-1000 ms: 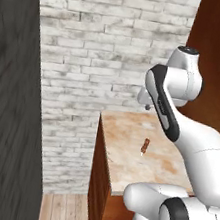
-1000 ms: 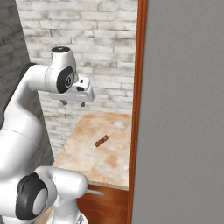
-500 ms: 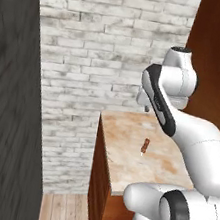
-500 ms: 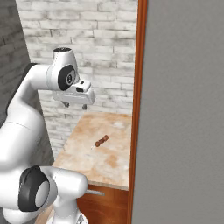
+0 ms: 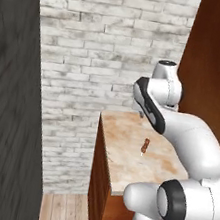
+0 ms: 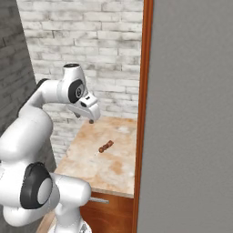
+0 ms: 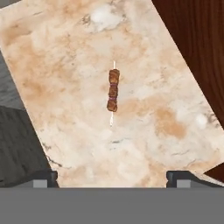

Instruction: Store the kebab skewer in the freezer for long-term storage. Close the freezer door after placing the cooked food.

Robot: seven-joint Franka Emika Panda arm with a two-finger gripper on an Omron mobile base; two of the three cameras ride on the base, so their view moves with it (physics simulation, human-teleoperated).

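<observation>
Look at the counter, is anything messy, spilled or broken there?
Nothing is spilled or broken. The one odd sight is the small reddish-brown kebab skewer, lying bare on the tan marbled stone countertop with no plate under it. The robot's open hand hovers above the countertop, apart from the skewer.

A marbled beige-and-tan stone counter top [image 5: 125, 150] is carried on a brown wooden base cabinet [image 5: 100, 186], set against a pale brick wall [image 5: 102, 45]. One item is found lying directly on the surface: the kebab skewer [image 7: 113, 91], flat, near the middle of the top, well clear of every edge. Reddish-brown meat chunks are noted, with a pale stick tip protruding at each end. A plank wood floor [image 5: 62, 210] is seen beside the cabinet.
</observation>
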